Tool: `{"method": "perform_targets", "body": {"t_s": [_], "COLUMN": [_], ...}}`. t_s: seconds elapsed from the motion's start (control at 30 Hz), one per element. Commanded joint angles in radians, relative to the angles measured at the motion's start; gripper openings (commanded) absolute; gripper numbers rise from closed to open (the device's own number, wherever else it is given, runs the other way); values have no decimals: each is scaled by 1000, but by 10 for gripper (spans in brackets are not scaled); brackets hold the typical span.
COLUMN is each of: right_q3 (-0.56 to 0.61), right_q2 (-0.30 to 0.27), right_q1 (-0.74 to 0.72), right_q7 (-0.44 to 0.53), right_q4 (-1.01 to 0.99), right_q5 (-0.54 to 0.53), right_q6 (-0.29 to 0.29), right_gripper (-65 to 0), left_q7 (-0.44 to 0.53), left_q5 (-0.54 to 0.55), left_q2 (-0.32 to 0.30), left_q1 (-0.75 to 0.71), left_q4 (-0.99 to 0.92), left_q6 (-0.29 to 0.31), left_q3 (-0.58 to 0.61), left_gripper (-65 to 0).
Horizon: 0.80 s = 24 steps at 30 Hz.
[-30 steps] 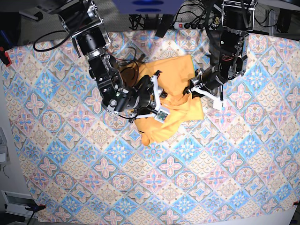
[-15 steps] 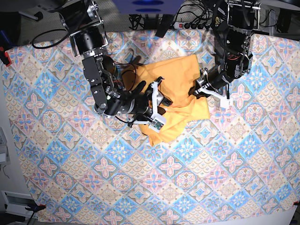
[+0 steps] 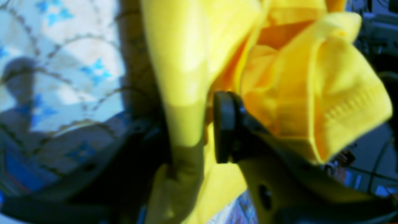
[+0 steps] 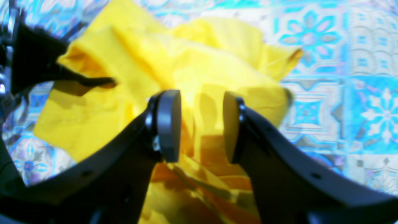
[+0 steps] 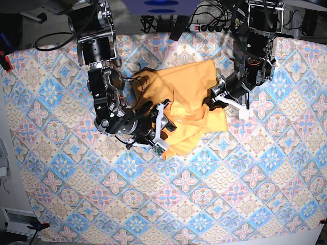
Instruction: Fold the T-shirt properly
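Base view: T-shirt (image 5: 186,104) was bunched near the patterned cloth's (image 5: 255,168) far edge. My left gripper (image 3: 192,130) pinched a fold loosely and could've dropped it; right gripper (image 4: 202,124) gaped above fabric, empty.

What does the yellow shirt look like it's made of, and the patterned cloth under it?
The T-shirt looks like soft matte knit fabric, probably cotton jersey: it bunches into limp folds and shows a stitched hem in the left wrist view. The patterned cloth looks like a thin printed sheet lying flat; whether woven or vinyl is unclear.
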State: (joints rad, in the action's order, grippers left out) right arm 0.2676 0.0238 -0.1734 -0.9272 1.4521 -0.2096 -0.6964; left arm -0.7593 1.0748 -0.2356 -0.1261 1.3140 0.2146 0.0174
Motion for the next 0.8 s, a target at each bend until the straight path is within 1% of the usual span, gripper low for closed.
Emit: {"method": "perform_targets", "body": {"t_s": [0.0, 0.13, 0.27, 0.33, 0.43, 0.57, 0.67, 0.77], "right_q3": [-23, -72, -159, -215, -279, -325, -328, -325], "right_q2": [-18, -61, -80, -81, -97, -101, -107, -112], "right_q1": [-21, 5, 16, 16, 31, 68, 96, 122], "right_q7": [23, 27, 29, 24, 18, 18, 18, 21], "right_q4": [19, 20, 20, 20, 20, 20, 20, 20], "right_q5": [-15, -15, -15, -14, -15, -17, -17, -18], "right_q6": [-2, -2, -2, -2, -2, -2, -2, -2], "right_gripper": [-433, -433, -433, -433, -433, -433, -433, -433], "left_q7": [4, -1, 4, 7, -1, -4, -67, -133], "left_q5": [15, 15, 18, 18, 18, 17, 12, 0], "left_q2": [-8, -9, -20, -17, 8, 8, 8, 11], "left_q1": [6, -8, -28, -65, -89, -120, -125, -103], "left_q4": [28, 35, 52, 83, 126, 194, 244, 249], "left_q6": [16, 19, 19, 19, 21, 21, 22, 21], "left_q3": [-3, -6, -23, -81, -141, -150, -150, -147], "left_gripper": [-398, -341, -301, -298, -298, -299, -299, -299]}}
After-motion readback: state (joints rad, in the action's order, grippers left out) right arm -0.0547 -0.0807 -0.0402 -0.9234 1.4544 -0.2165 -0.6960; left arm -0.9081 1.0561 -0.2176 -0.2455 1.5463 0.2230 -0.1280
